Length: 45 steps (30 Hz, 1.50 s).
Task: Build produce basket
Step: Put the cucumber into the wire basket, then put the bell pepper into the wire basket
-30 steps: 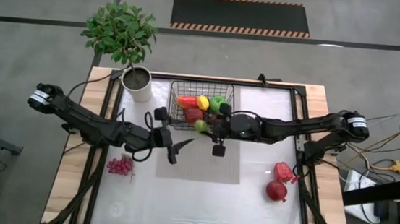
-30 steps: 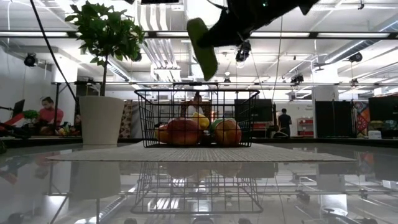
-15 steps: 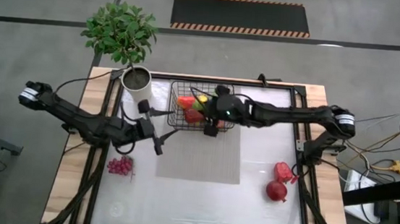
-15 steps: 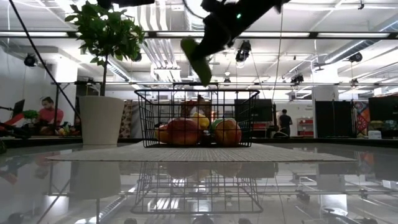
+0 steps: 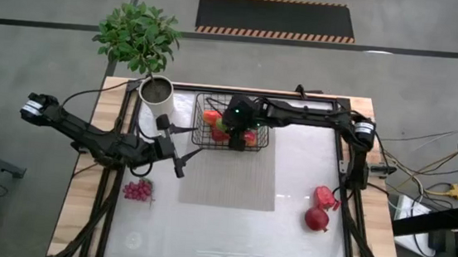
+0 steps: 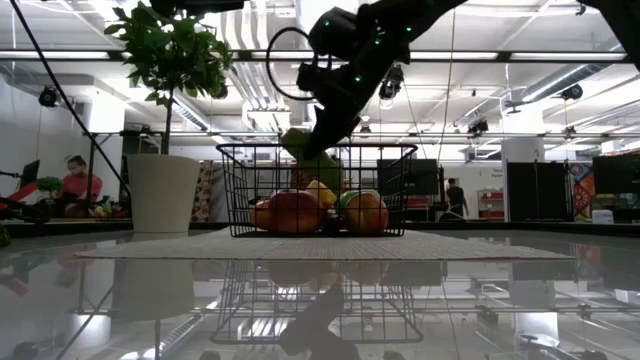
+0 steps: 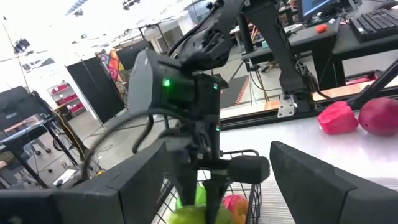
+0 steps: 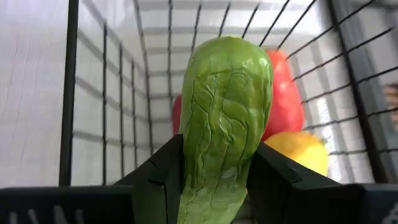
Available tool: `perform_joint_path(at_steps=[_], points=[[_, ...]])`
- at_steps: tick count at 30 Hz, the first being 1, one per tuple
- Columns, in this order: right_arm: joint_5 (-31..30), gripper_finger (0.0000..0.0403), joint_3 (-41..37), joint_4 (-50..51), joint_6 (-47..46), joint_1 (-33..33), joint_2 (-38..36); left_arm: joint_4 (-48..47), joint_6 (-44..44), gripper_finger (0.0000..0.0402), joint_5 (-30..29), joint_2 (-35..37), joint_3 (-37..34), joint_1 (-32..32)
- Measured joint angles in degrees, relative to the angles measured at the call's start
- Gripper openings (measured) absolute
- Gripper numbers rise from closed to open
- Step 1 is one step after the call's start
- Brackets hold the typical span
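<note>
Right gripper (image 6: 318, 140) hangs at the top rim of the basket (image 6: 318, 190), its fingers clamped on a green vegetable (image 6: 305, 150) tipped down into the opening. Inside sit red-orange fruits (image 6: 295, 212) and something yellow (image 6: 320, 193). The basket rests on a mat (image 6: 320, 246). A white plant pot (image 6: 162, 192) stands off to the side.

Dark jointed arms, black cables, green wrist lights, black fingers (image 8: 155, 180).
</note>
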<state>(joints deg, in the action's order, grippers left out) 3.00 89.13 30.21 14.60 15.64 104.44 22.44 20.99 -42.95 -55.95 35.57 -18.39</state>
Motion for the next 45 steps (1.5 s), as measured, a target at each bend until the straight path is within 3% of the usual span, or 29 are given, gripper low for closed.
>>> perform_joint_path(at_steps=[5, 15, 21, 27, 39, 45], points=[[0.06, 0.0144, 3.66, 4.71, 1.66, 0.04, 2.23, -0.12, 0.90, 0.0269, 0.01, 0.14, 0.00, 0.00], [0.70, 0.0213, 4.15, 4.72, 4.40, 0.04, 2.21, -0.39, 0.90, 0.0269, 0.03, 0.24, 0.00, -0.04], [1.74, 0.0217, 4.60, 4.79, 4.95, -0.11, 2.19, -0.39, 0.88, 0.0269, 0.03, 0.24, 0.00, -0.03], [1.52, 0.0177, 6.60, 5.60, 4.93, -0.11, 2.15, -0.39, 0.84, 0.0269, 0.03, 0.24, 0.00, -0.02], [-1.68, 0.0019, 6.92, 7.64, 4.20, -0.88, -0.33, -0.42, 0.82, 0.0269, 0.05, 0.11, 0.00, 0.02], [-1.61, 0.0009, 5.04, 8.53, 2.56, -4.34, -4.91, -0.42, 0.73, 0.0269, 0.05, 0.11, 0.00, 0.02]])
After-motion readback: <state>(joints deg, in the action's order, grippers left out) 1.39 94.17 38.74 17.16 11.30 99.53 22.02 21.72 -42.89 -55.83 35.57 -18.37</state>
